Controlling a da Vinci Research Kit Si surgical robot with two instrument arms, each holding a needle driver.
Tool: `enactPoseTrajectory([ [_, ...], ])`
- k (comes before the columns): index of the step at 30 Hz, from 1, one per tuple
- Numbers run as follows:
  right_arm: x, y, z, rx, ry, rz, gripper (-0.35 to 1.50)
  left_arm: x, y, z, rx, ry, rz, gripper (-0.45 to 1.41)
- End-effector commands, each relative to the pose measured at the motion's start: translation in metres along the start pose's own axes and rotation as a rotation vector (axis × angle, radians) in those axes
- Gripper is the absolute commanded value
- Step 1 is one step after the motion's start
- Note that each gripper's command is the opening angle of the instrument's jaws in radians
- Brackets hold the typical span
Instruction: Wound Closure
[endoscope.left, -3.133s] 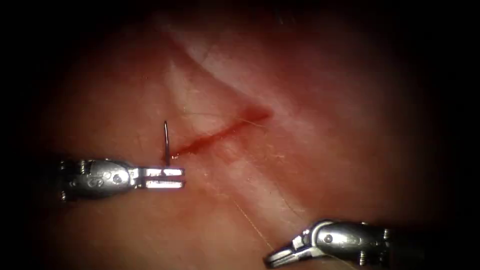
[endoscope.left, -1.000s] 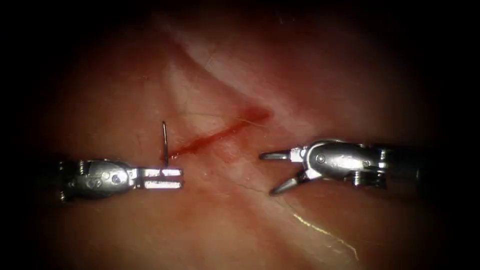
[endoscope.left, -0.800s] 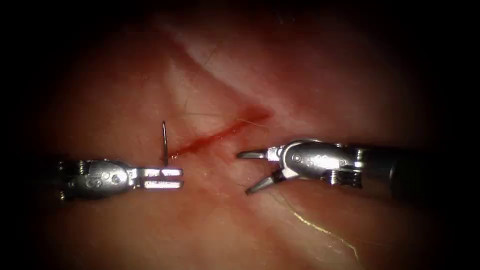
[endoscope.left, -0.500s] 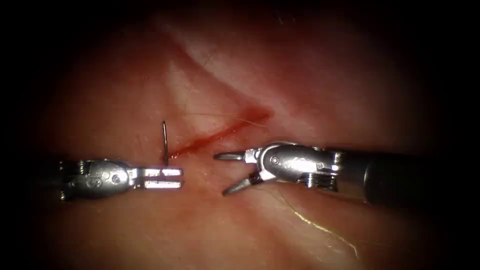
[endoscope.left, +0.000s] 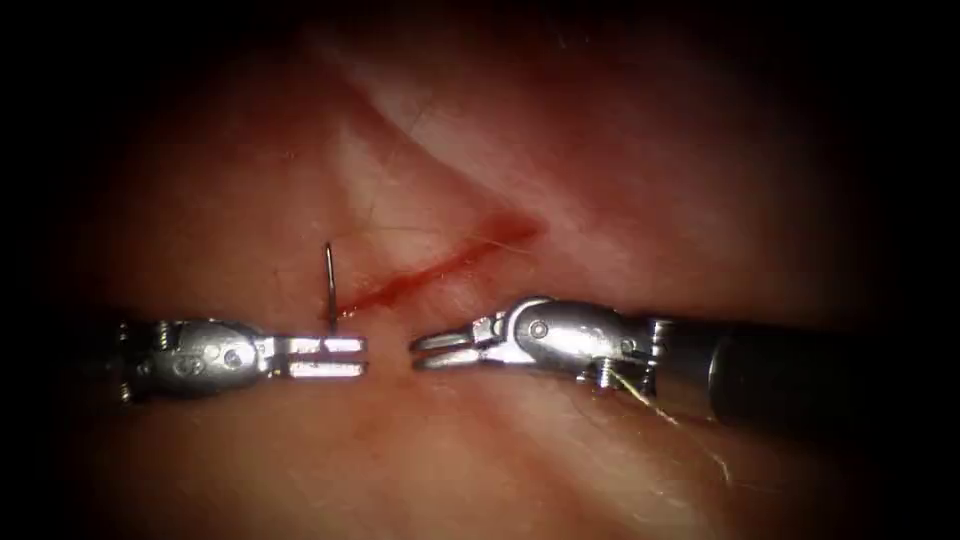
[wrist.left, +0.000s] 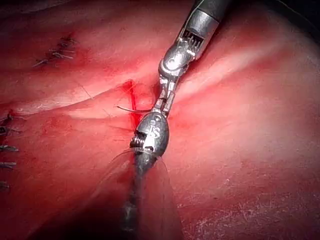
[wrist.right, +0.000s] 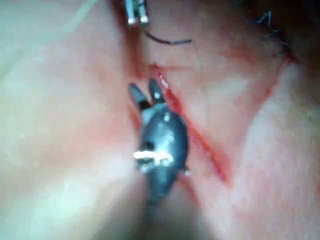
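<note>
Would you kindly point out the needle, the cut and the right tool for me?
needle (endoscope.left: 329, 280), endoscope view, on its upright shaft above the left tool's jaws.
cut (endoscope.left: 440, 265), endoscope view, on the middle of the red line.
right tool (endoscope.left: 440, 350), endoscope view, between its jaw tips.

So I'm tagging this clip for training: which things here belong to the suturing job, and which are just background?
In the job:
left steel needle driver, shut on the needle's lower end
thin dark curved needle, standing up at the cut's left end
narrow red cut in the pink tissue
right steel needle driver, holding nothing
pale thread

Just there:
older dark stitches
</note>
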Motion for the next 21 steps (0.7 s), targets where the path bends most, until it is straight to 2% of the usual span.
enactPoseTrajectory([
  [1,-0.0002,0.0002,0.0006,0.002,0.001,0.010,-0.35,-0.0005,0.0000,0.0006,-0.001,0.001,0.000,-0.45],
  [13,-0.0002,-0.0010,0.0003,0.037,-0.021,0.012,-0.35,-0.0005,0.0000,0.0006,-0.001,0.001,0.000,-0.45],
  [21,0.0003,-0.0038,0.0003,0.079,-0.050,0.000,-0.35,-0.0005,0.0000,0.0005,-0.002,0.001,0.000,-0.45],
])
